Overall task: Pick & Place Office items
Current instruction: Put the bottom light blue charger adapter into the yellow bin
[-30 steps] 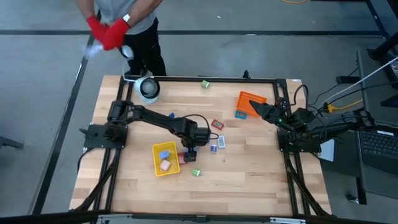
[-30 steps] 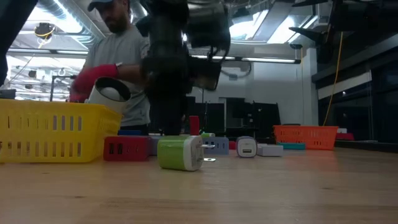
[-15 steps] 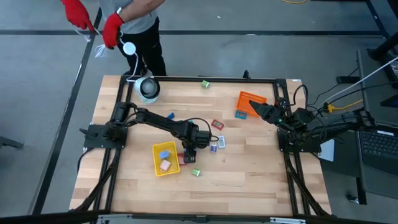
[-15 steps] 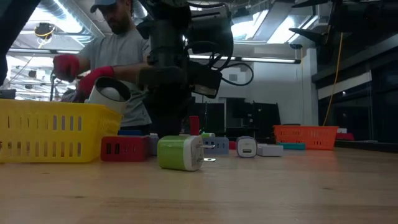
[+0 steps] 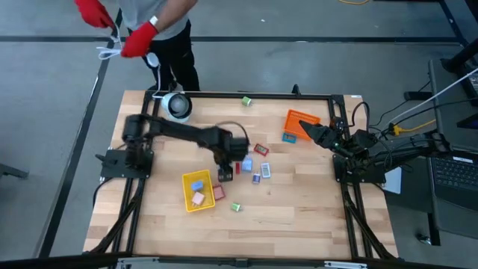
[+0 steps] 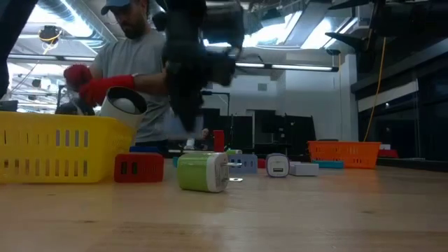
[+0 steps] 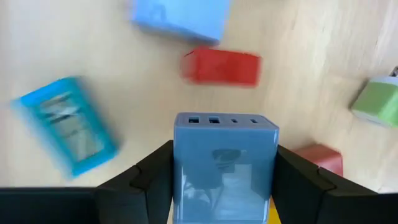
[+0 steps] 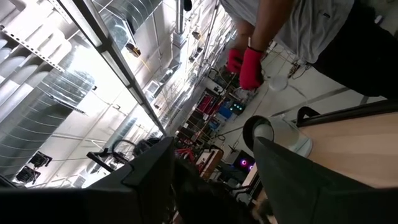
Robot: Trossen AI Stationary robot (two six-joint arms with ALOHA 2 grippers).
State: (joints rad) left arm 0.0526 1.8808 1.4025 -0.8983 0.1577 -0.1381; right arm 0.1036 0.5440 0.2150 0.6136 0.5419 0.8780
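Blue charger block, boxy with a row of little ports along one edge, is clamped between the fingers of the left gripper and held above the middle of the table.

More small pieces are scattered on the wood below it: a red one, a light blue one, a teal one and a green one. The yellow tray is seen holding a blue piece and a tan one; what's in the orange tray can't be made out. The right gripper is parked over the orange tray, and it's part open.
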